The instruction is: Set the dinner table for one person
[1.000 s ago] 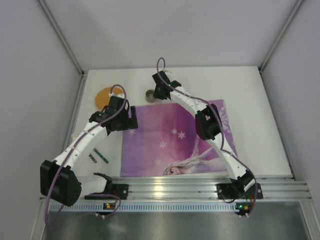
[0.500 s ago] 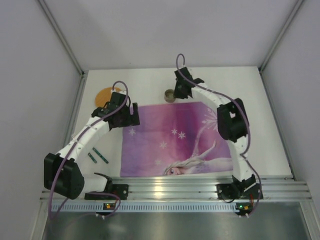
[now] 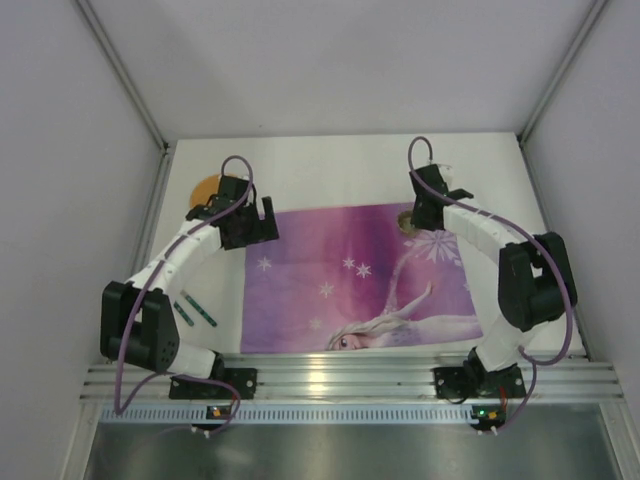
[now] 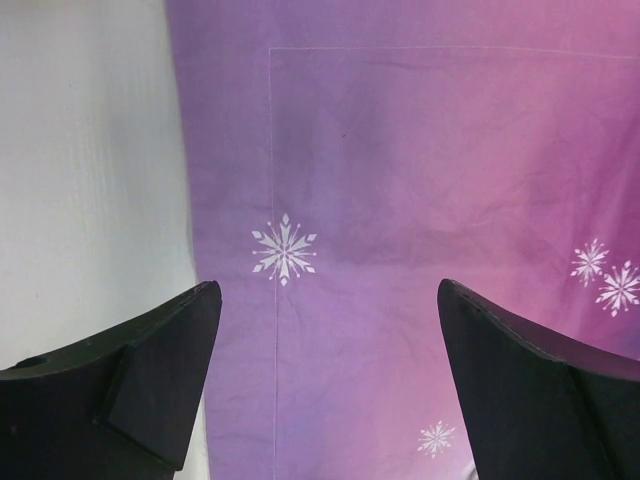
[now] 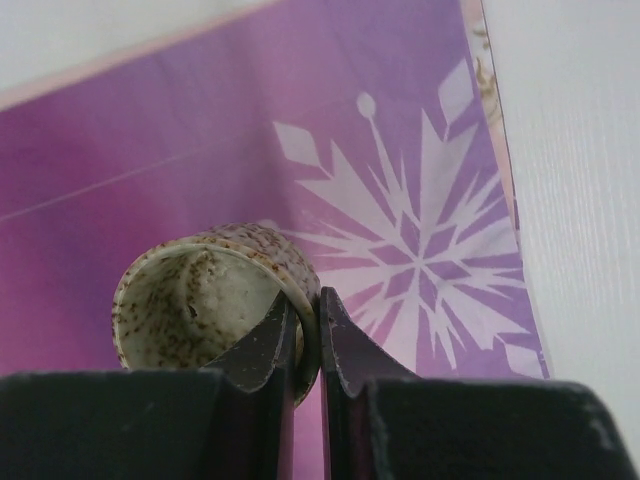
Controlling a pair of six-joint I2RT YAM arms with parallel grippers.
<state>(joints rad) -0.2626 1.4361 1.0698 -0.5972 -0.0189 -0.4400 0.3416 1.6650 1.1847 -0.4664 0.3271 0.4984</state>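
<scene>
**Over the mat's far right corner, a cup awaits its spot**

On the white table, which spreads beneath the whole scene, the right gripper pinches the speckled cup's wall, one finger inside. It is best lowered level until the base sits flat, then released and the gripper lifted straight up, lest the inner finger tip it. The left gripper hangs spread wide over the mat's far left edge. A second earlier the cup was beyond the mat's far edge, near its middle.

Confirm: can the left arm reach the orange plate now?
Probably yes: the left gripper hangs open and empty over the placemat's edge, and the orange plate lies close beside it, nothing between.
</scene>
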